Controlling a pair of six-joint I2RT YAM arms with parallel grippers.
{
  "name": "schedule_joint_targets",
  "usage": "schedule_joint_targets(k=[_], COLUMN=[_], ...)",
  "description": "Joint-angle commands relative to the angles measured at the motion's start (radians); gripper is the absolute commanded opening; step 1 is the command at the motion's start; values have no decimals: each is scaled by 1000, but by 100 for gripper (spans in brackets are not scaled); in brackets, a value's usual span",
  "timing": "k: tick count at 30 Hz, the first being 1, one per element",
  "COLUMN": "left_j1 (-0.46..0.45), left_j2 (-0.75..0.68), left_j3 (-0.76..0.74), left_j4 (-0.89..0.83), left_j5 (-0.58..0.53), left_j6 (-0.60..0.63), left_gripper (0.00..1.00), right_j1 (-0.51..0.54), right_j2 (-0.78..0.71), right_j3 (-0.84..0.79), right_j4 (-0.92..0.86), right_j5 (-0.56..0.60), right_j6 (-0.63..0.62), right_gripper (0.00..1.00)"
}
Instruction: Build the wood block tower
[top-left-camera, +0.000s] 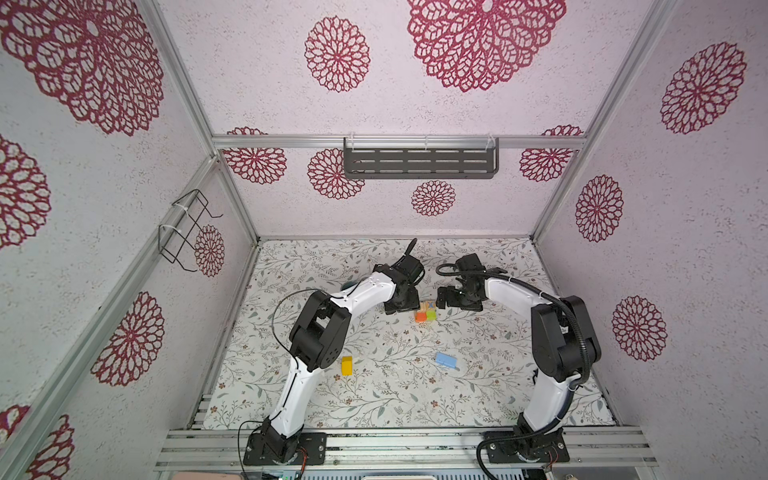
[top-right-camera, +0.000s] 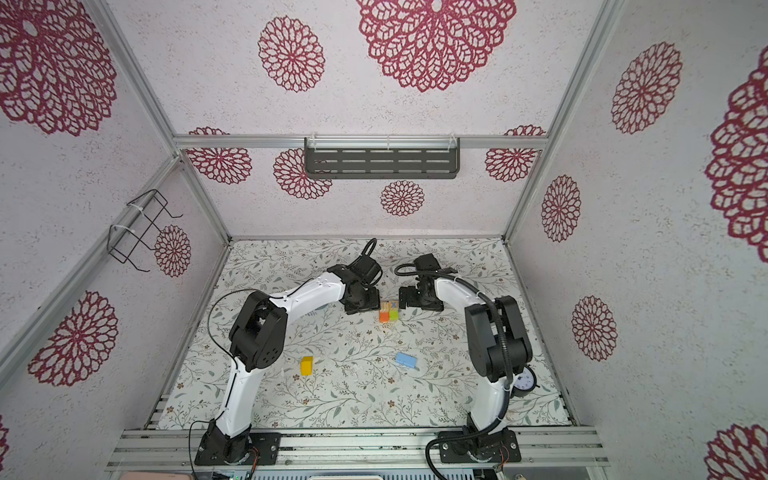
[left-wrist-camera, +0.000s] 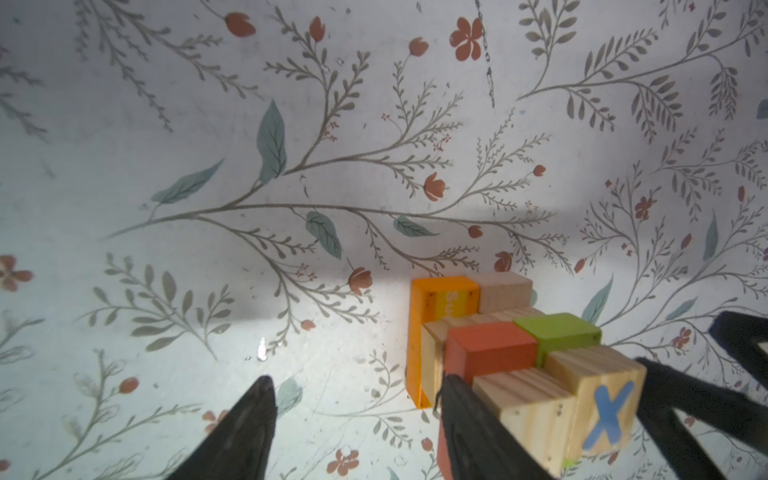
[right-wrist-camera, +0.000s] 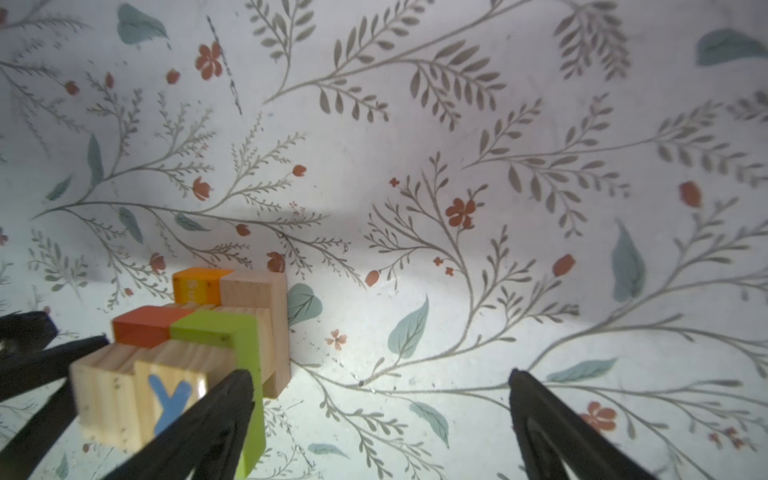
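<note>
Two wood blocks lie loose on the bench (top-left-camera: 374, 399): a yellow block (top-left-camera: 346, 365) toward the near left corner, right beside my left arm (top-left-camera: 316, 336), and a blue block (top-left-camera: 446, 360) a bit right of the middle, closer to the near edge. Both are well apart from the tower (top-left-camera: 426, 312), which stands around the middle of the bench, right between my two sets of jaws.

It's a chunky, stepped stack. There's an orange oblong (left-wrist-camera: 416, 345) down low, some plain wood pieces, then a red block (left-wrist-camera: 490, 349) and a green block (left-wrist-camera: 559, 332) side by side. Two natural cubes sit on top, and one is the X cube (left-wrist-camera: 609, 415) with a blue letter.

Left jaws are spread, with only bare bench between them. One fingertip (left-wrist-camera: 455, 395) is right up against the red side of the stack.

Right jaws are spread wide and empty too, one fingertip (right-wrist-camera: 232, 395) just beside the green block. Honestly can't tell if either fingertip actually touches.
</note>
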Motion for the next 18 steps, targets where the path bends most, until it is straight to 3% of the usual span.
schedule_joint_targets(k=[1,12,18], left_j1=[17,32,17], left_j2=[-97,-357,-565], left_j3=[-16,-252,-486], left_j4=[-19,29,118], left_j5=[-38,-68,-114], left_j6=[15,34,32], left_gripper=[67,67,93], right_j1=[-11,12,105], right_j2=[-91,-262,-404], right_j3=[12,-98,-200], right_j4=[-33,-130,-181], right_j5=[49,97,185], right_j6=[24,60,141], right_gripper=[99,99,99])
